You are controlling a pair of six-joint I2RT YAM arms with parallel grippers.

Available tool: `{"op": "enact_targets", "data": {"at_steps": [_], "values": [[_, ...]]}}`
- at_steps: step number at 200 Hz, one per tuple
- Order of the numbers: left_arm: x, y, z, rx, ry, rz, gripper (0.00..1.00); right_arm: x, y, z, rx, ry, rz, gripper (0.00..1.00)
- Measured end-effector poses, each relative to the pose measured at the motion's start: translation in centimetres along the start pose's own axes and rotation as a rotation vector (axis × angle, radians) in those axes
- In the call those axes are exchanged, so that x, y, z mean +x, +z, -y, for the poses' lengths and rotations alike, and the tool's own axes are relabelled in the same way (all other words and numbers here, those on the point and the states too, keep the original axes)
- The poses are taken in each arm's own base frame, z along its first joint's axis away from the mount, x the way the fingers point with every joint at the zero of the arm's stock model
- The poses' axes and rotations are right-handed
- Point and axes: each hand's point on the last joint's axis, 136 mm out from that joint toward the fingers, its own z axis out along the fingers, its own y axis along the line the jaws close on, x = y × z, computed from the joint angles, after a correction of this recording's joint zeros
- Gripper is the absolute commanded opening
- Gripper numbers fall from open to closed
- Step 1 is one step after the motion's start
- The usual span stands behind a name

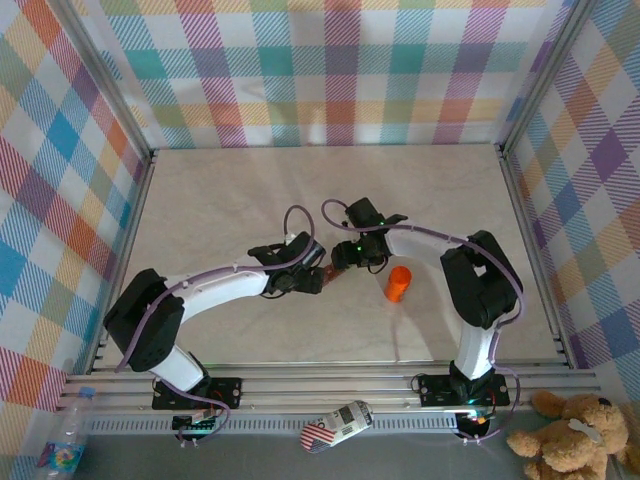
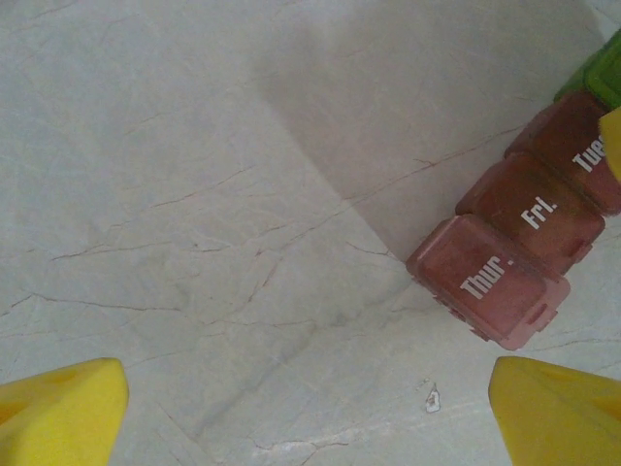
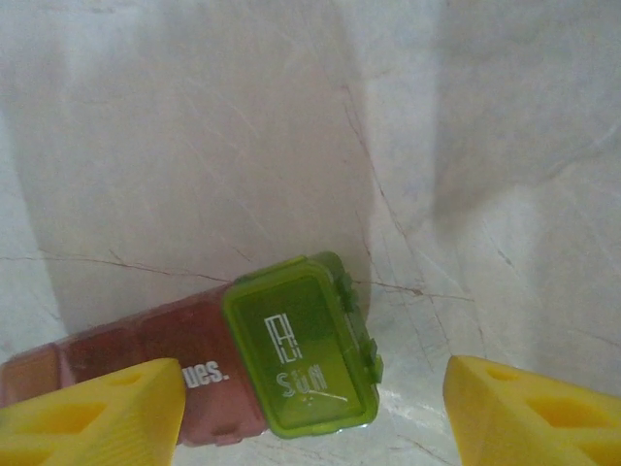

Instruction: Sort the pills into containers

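Strip: the containers (image 2: 514, 243) lie flat in the middle of the tabletop (image 1: 250, 200), every visible lid shut.
Green end: green end compartment (image 3: 301, 354) sits under the right arm.
Right arm: right tool (image 3: 312, 408) spread, straddling that end, not pinching it.
Left arm: left tool (image 2: 310, 413) spread wide beside the Thur box, nothing held.
Nearby: orange bottle (image 1: 398, 283) stands close.
Risk: nothing braces the strip, so a lopsided squeeze could skid or spin it.

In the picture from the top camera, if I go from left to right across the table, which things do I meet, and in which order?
left gripper → containers → right gripper → orange bottle
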Motion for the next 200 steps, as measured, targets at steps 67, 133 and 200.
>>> {"op": "enact_targets", "data": {"at_steps": [67,133,200], "values": [[0.7,0.1,1.9,0.021,0.102,0.004,0.95,0.1,0.5,-0.1,-0.014,0.002,0.002,0.71],[0.4,1.4,3.2,0.005,0.144,-0.002,0.96,0.1,0.6,-0.1,-0.017,0.002,0.006,0.71],[-0.1,2.5,3.0,-0.047,0.153,0.005,0.96,0.1,0.6,-0.2,-0.018,0.002,0.005,0.70]]}}
